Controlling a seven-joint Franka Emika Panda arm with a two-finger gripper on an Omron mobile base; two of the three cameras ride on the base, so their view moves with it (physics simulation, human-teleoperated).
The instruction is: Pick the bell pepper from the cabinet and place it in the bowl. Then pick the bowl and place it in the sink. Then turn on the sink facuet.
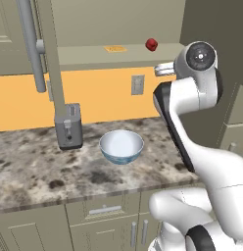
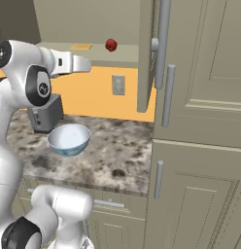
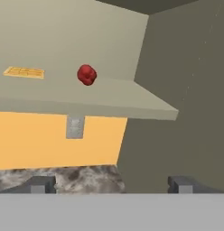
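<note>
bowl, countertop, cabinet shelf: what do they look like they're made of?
Round white bowl with pale blue patterned outside: looks like glazed ceramic, smooth with a soft sheen. Mottled grey-brown countertop: polished stone, probably granite, by the speckled pattern. Flat olive-grey shelf board of the wall cabinet: matte painted wood or laminate; no grain shows, so uncertain.

Both base views look forward and down from behind the arm (one each side), sharing the tabletop (image 1: 35,162), bowl (image 1: 121,146) and cabinet (image 1: 94,56) shelf. The hand view faces that shelf, nearer.
</note>
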